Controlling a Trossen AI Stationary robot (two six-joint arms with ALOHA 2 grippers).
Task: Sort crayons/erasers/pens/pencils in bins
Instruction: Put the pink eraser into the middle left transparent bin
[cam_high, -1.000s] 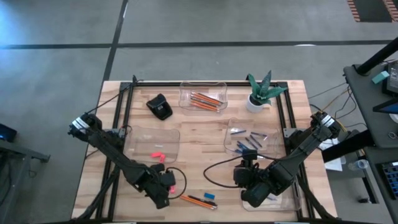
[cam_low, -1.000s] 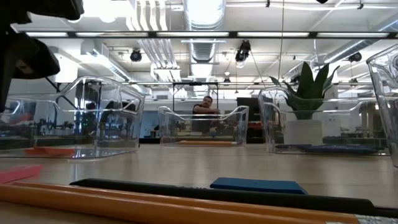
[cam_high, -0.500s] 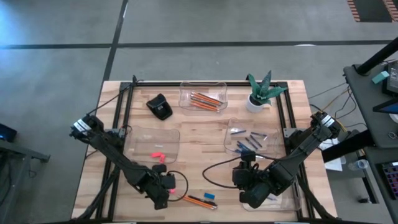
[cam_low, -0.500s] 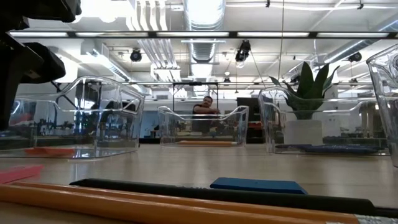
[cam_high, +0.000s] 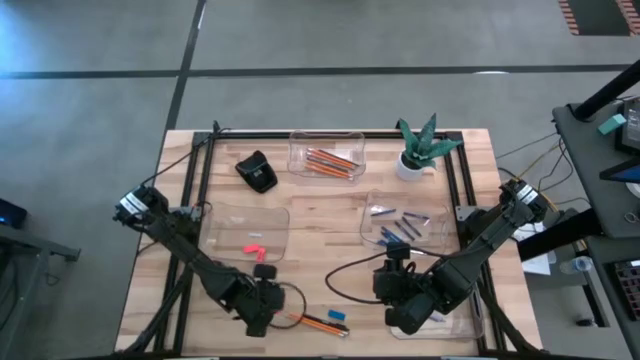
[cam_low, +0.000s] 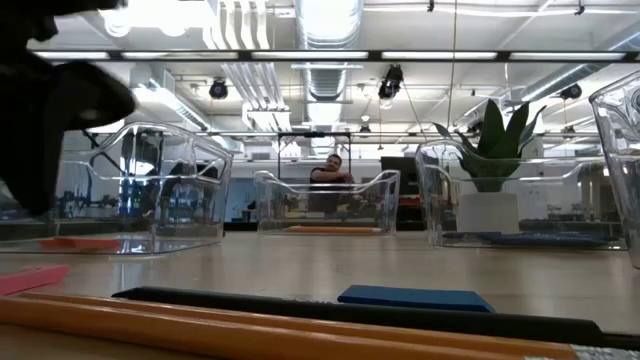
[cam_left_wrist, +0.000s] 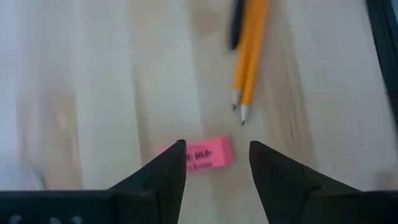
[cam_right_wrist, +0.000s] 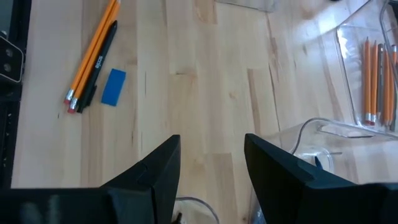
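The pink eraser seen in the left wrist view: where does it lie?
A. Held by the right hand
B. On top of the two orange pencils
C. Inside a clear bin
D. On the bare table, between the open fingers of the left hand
D: the pink eraser lies on the wooden table between the open left hand's fingers, apart from the pencils.

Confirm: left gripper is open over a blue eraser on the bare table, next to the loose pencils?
Not quite: the eraser under the open left gripper is pink, not blue, as the left wrist view shows. It does lie on the bare table near the loose pencils.
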